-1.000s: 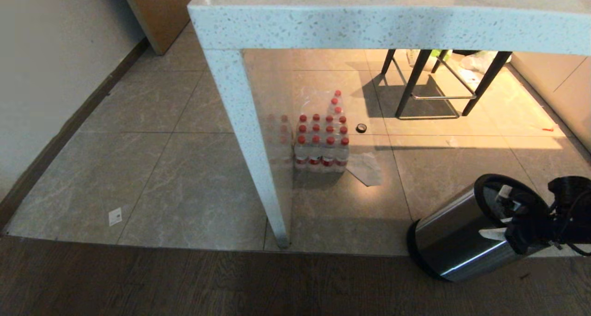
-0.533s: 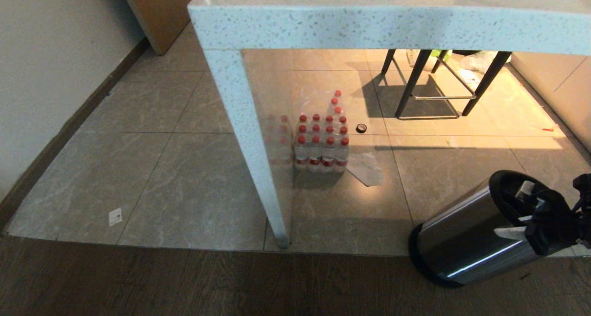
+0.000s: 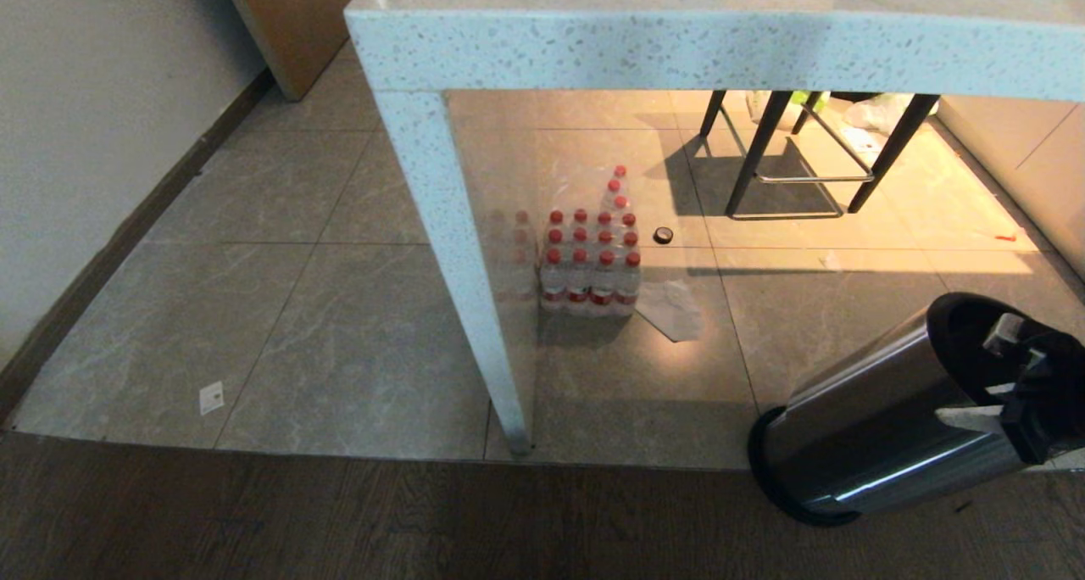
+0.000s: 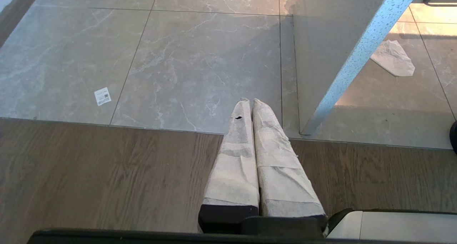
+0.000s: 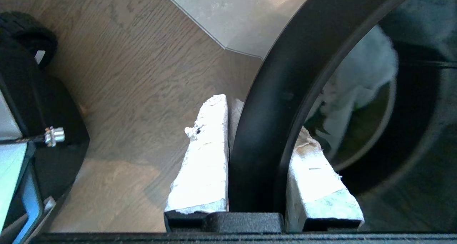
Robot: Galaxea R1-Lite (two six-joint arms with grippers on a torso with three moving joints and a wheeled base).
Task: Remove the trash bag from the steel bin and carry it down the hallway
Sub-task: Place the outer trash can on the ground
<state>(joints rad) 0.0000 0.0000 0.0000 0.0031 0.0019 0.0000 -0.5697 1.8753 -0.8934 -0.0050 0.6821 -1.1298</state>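
Steel bin (image 3: 873,423) tilted — mouth up-right, right gripper (image 3: 1013,393) clamping rim.

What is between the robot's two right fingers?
The black rim of the steel bin sits between the right hand's fingers, which clamp it, as the right wrist view shows.

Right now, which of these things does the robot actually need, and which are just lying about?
Needed:
- steel bin, tilted
- right gripper, clamped on the bin's black rim
- something white inside the bin, perhaps the trash bag

Lying about:
- pack of water bottles
- speckled table
- stool
- paper scrap
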